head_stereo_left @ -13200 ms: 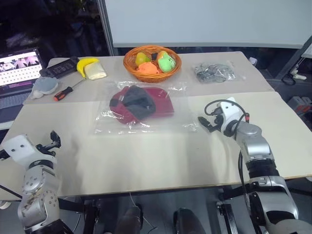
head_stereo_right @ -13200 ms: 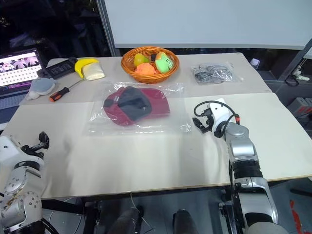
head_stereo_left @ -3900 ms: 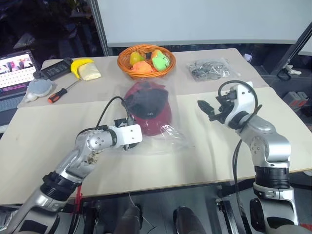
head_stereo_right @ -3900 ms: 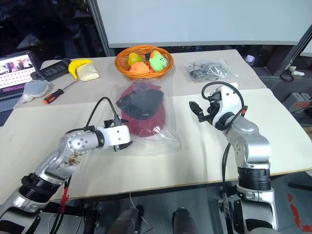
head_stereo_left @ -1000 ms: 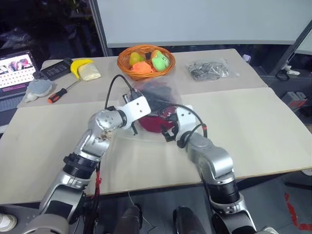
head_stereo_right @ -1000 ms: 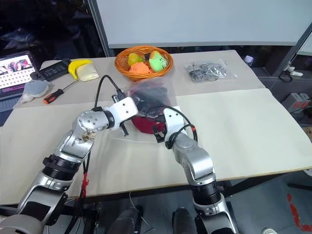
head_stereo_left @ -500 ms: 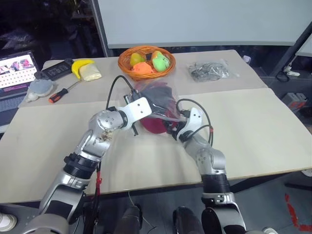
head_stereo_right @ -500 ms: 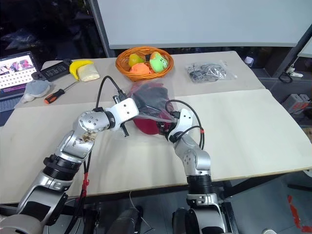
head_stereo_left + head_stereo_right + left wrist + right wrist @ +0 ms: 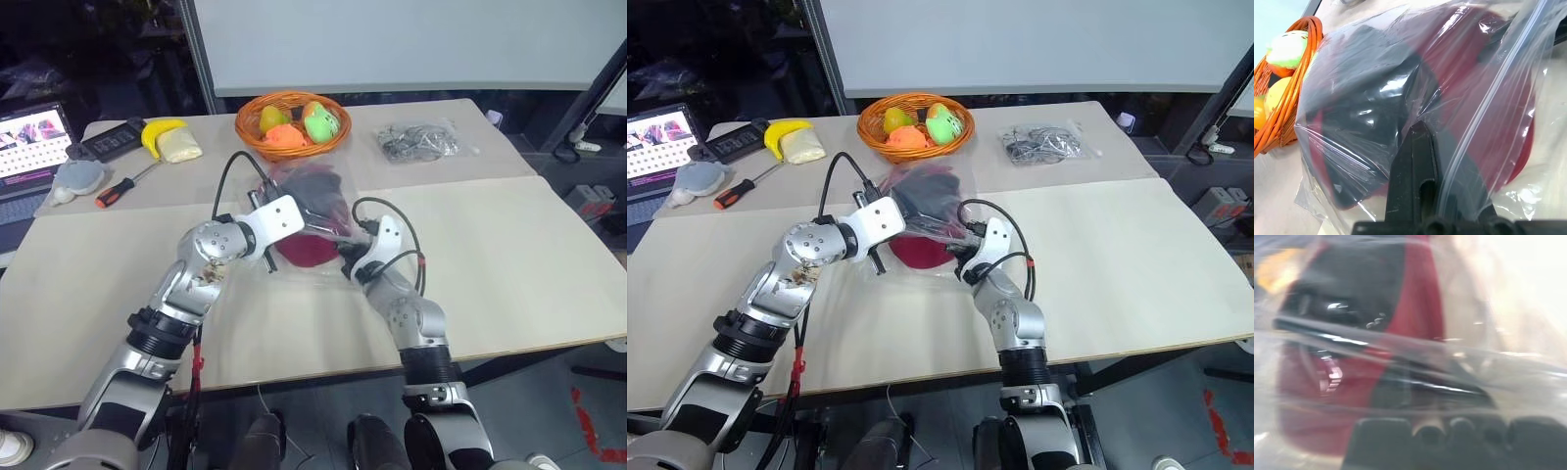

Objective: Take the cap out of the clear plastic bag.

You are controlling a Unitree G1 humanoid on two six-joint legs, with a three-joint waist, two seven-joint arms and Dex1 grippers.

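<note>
At the middle of the beige counter, the dark red fabric cap with black lining sits inside the crinkled clear plastic bag — its brim blurred by glossy folds. The left gripper is clamped on the bag's near edge, fingers together. The right gripper presses in from the other side, closed on plastic — whether it catches the cap is hidden. The orange wicker basket stands just behind.
</note>
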